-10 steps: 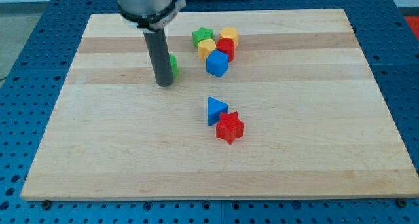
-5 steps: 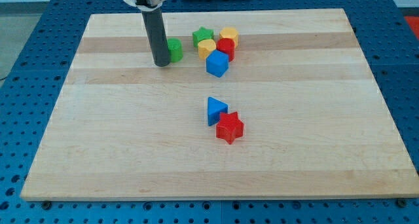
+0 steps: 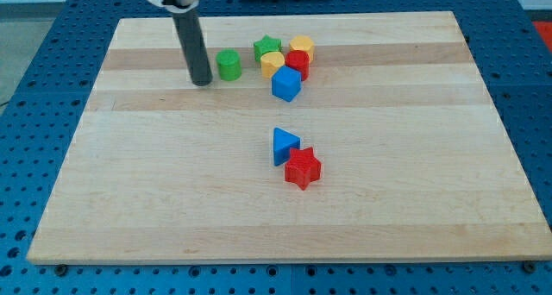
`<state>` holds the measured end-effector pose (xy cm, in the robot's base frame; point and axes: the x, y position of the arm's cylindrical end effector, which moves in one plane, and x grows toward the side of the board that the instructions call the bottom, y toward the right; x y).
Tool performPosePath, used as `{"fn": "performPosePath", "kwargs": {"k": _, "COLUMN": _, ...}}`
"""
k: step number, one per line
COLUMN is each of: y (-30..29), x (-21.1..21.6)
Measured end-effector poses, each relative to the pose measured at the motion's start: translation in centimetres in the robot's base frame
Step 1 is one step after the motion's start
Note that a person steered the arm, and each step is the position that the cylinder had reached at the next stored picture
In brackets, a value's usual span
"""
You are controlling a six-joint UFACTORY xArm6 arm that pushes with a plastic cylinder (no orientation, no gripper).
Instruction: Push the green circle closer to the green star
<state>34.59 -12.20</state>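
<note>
No jaws, just rod. My tip (image 3: pixel 201 82) sits left of green circle (image 3: pixel 228 65), slight gap; green star (image 3: pixel 268 47) further right.

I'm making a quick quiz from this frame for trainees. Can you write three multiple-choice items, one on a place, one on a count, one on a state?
1. My tip is where, relative to the green circle?
A. at its left in the view
B. at its right
C. on top of it

2. How many red blocks are there?
A. one
B. two
C. three

3. Green circle and green star?
A. touching
B. apart
C. stacked

Answers:
1 A: the rod stands left of it.
2 B: the red star and a red block.
3 B: bare wood shows between them.
</note>
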Motion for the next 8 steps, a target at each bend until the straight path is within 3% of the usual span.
{"fn": "performPosePath", "kwargs": {"k": 2, "y": 3.9, "x": 0.0}}
{"fn": "performPosePath", "kwargs": {"k": 4, "y": -2.2, "x": -0.3}}
{"fn": "performPosePath", "kwargs": {"k": 6, "y": 1.1, "x": -3.0}}
{"fn": "performPosePath", "kwargs": {"k": 8, "y": 0.1, "x": -0.8}}
